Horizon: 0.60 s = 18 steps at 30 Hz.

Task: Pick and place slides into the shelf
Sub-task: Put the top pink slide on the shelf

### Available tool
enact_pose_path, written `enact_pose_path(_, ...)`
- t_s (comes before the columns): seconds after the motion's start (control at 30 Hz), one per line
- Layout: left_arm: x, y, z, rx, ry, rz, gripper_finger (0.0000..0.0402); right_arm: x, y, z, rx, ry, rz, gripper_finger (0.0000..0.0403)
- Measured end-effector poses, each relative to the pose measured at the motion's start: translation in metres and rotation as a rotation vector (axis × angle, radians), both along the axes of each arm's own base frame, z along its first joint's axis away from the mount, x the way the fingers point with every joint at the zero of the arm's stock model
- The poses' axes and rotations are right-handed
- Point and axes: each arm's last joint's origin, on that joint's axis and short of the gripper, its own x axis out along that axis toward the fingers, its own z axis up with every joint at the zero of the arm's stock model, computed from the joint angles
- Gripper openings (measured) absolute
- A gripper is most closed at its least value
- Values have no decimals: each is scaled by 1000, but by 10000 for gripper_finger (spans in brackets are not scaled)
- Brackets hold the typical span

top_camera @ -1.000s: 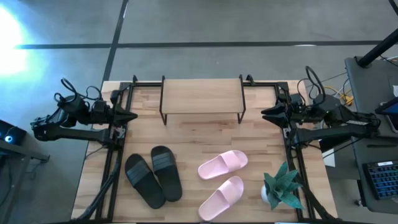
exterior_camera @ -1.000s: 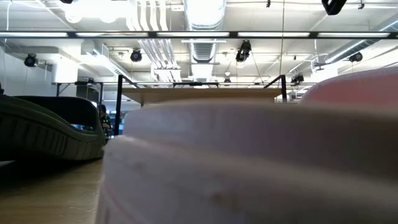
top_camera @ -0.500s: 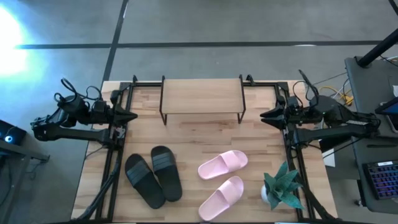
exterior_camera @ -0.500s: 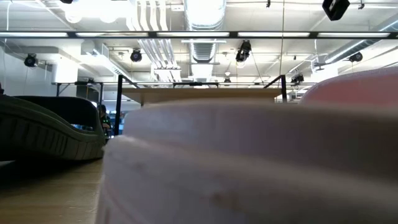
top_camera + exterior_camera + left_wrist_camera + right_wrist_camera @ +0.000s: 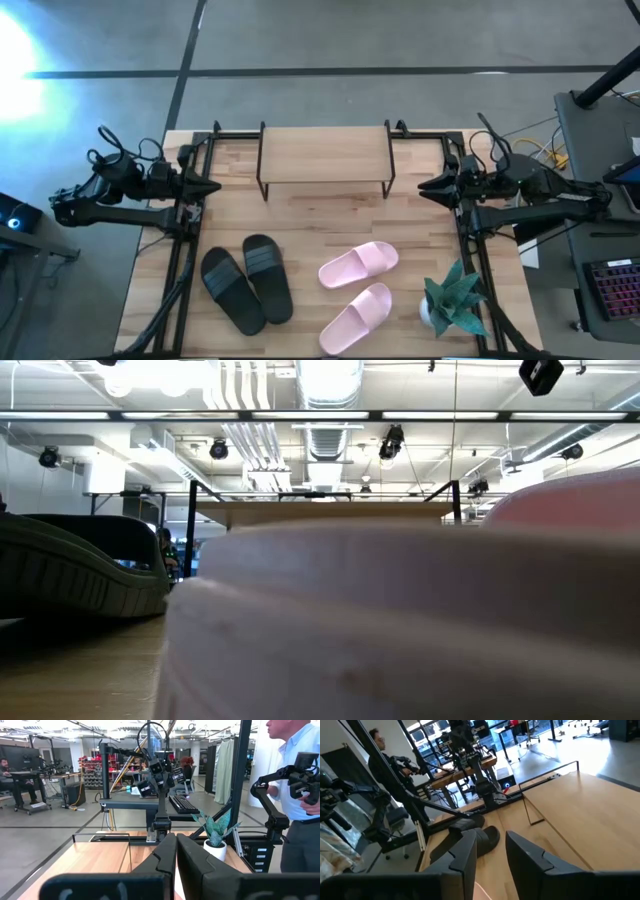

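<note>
Tabletop holds 4 slides (image 5: 300, 287), shelf (image 5: 324, 152) apparently bare; left tool (image 5: 212, 187) closed, right tool (image 5: 424, 187) slightly parted.

Shelf (image 5: 324, 152) at bench (image 5: 315, 215) far edge, top bare. Black slides (image 5: 247, 283) near left, pink slides (image 5: 356, 294) near right, potted plant (image 5: 452, 298) beside them. Left gripper (image 5: 209, 187) and right gripper (image 5: 428, 187) at bench sides.
</note>
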Motion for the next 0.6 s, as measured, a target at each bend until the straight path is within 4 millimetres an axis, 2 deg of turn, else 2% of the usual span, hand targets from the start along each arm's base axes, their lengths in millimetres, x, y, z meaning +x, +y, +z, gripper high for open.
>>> enact_pose_path(0.23,0,0,0,0,0,0,0,-2,0,1,-3,-7,0,93)
enact_pose_path(0.6,0,0,0,0,0,0,0,-16,0,1,-149,-31,17,92)
